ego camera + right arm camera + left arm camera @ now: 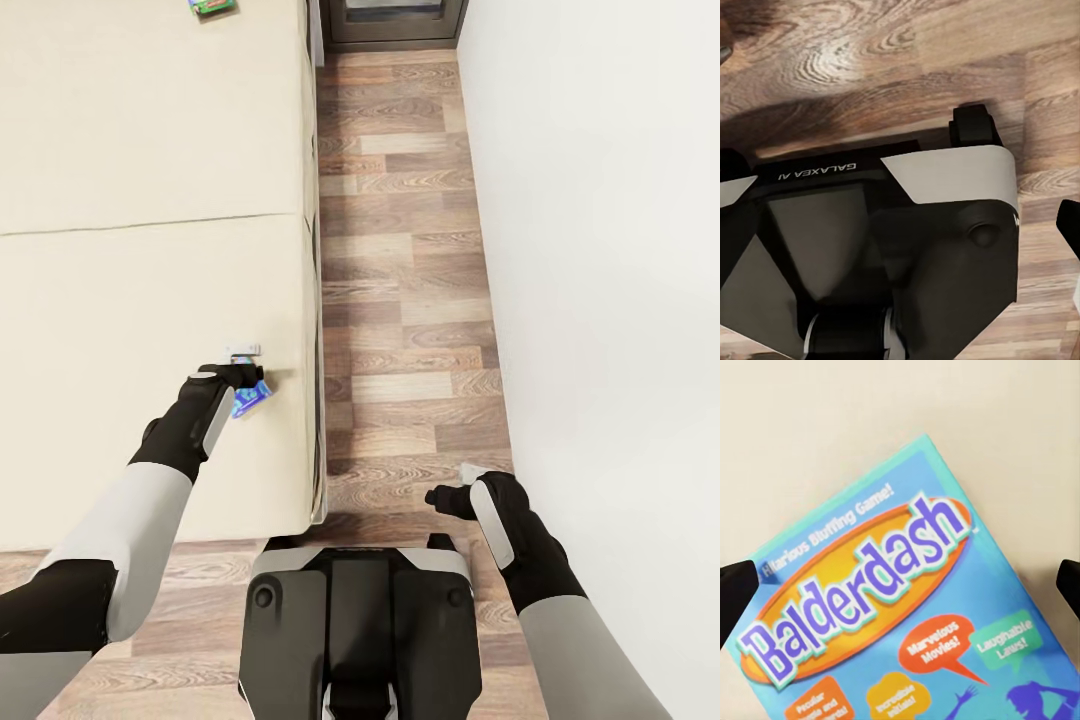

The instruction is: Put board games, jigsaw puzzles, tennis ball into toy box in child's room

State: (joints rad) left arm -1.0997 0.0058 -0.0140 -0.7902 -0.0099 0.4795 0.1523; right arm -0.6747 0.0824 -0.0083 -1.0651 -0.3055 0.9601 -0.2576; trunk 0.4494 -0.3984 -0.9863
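Note:
A blue board game (252,399) printed "Balderdash" lies flat on the cream bed (140,300), near its right edge. My left gripper (249,376) hovers right over it, open. In the left wrist view the box (892,615) lies between the two black fingertips (735,592), which stand wide apart at either side. A second board game (212,6), green and blue, rests at the far end of the mattress, partly cut off. My right gripper (452,487) hangs open over the wood floor beside my base, holding nothing.
A strip of wood-plank floor (400,280) runs between the bed's right side and a white wall (600,250). A dark cabinet (395,22) stands at its far end. My own base (907,225) sits under the right wrist camera.

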